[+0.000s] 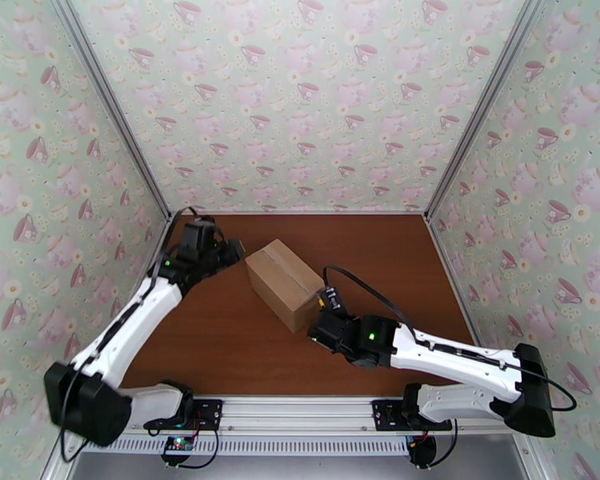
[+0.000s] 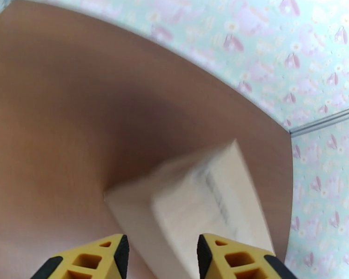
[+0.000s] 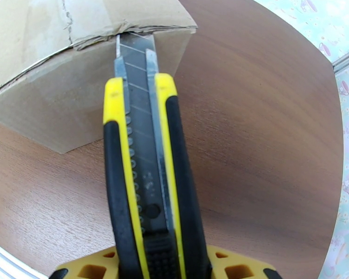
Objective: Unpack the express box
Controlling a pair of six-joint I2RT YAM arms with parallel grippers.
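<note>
The box (image 1: pixel 284 282) sits closed, slantwise, mid-table (image 1: pixel 220 346). The right gripper (image 3: pixel 160 266) is clenched on a yellow-and-black knife (image 3: pixel 146 173), whose blade (image 3: pixel 135 52) tip meets the box's near end, just under the top edge (the cardboard looks frayed there). The left gripper (image 2: pixel 160 247) is released, fingers apart, just beside the box's far end.

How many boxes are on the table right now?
1. The box lies at the middle of the table, with the blade of the knife held in the right gripper at its near top edge. None seems hidden.
</note>
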